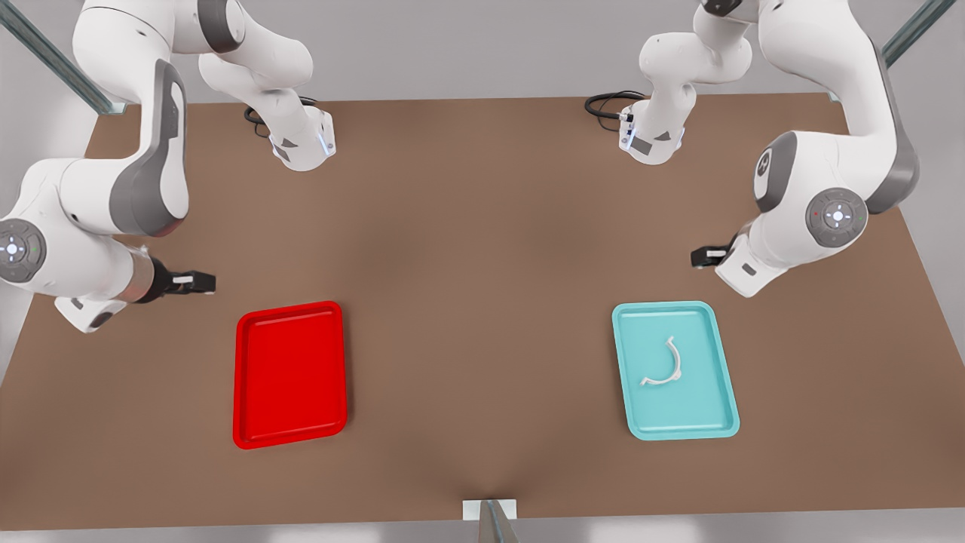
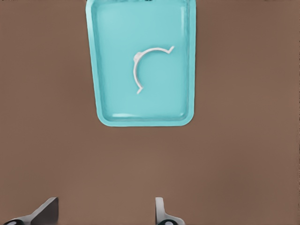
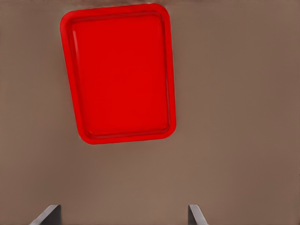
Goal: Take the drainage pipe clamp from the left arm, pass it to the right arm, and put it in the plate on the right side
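Note:
The drainage pipe clamp [image 1: 664,364] [image 2: 146,65], a thin white half-ring, lies flat in the teal tray [image 1: 673,424] [image 2: 103,93] on the front view's right. My left gripper [image 1: 697,258] [image 2: 105,208] hovers behind that tray, open with nothing between its fingers. The plate [image 1: 289,373] [image 3: 123,70] is a glossy red tray on the front view's left, and nothing lies in it. Behind and to the left of the plate, my right gripper [image 1: 207,283] [image 3: 124,211] hangs open and holds nothing.
Both trays rest on a brown table [image 1: 482,264]. The arm bases [image 1: 305,147] [image 1: 652,139] stand at the table's far side with black cables beside them. A metal post [image 1: 494,520] rises at the near edge.

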Robot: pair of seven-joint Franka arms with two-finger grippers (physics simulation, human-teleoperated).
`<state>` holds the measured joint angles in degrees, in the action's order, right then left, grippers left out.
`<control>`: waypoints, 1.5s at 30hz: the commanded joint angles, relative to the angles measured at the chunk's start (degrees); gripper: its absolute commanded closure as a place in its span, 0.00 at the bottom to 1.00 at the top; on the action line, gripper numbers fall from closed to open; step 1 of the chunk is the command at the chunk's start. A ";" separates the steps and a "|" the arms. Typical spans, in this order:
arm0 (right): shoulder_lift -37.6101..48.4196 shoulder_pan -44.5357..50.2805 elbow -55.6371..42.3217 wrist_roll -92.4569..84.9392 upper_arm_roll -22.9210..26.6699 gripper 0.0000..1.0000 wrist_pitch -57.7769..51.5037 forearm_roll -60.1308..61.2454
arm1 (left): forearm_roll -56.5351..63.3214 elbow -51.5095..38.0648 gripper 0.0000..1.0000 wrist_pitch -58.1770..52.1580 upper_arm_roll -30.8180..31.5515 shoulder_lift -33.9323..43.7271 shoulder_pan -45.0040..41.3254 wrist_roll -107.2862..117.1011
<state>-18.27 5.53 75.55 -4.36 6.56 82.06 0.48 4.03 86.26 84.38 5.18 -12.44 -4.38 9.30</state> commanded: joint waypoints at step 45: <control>-1.51 0.27 2.85 -3.37 -0.23 0.00 5.84 -2.06 | -0.51 16.22 0.52 57.65 -0.08 -26.23 6.05 18.65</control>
<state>-19.83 5.80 78.49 -7.40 6.31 87.92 -1.37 3.45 102.47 141.99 5.09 -38.81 1.66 20.25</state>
